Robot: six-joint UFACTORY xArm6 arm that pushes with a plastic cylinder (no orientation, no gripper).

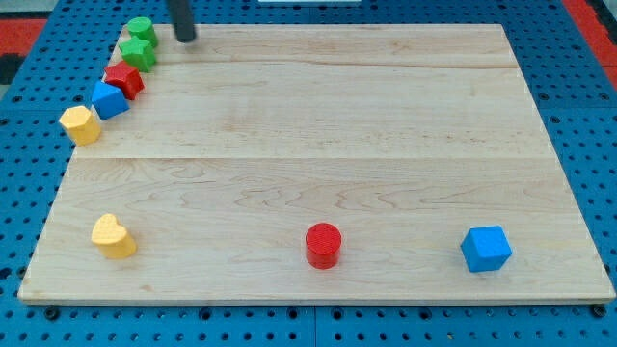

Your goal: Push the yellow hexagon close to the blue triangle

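Observation:
The yellow hexagon (80,124) sits at the board's left edge, touching the lower left of the blue triangle (109,99). My tip (186,39) is at the view's top, just right of the green blocks, well above and to the right of the hexagon and triangle. It touches no block.
A red block (123,79), a green star-like block (138,53) and a green cylinder (141,29) continue the diagonal row up the left edge. A yellow heart (114,237), a red cylinder (323,245) and a blue cube (485,249) stand along the bottom of the wooden board (318,145).

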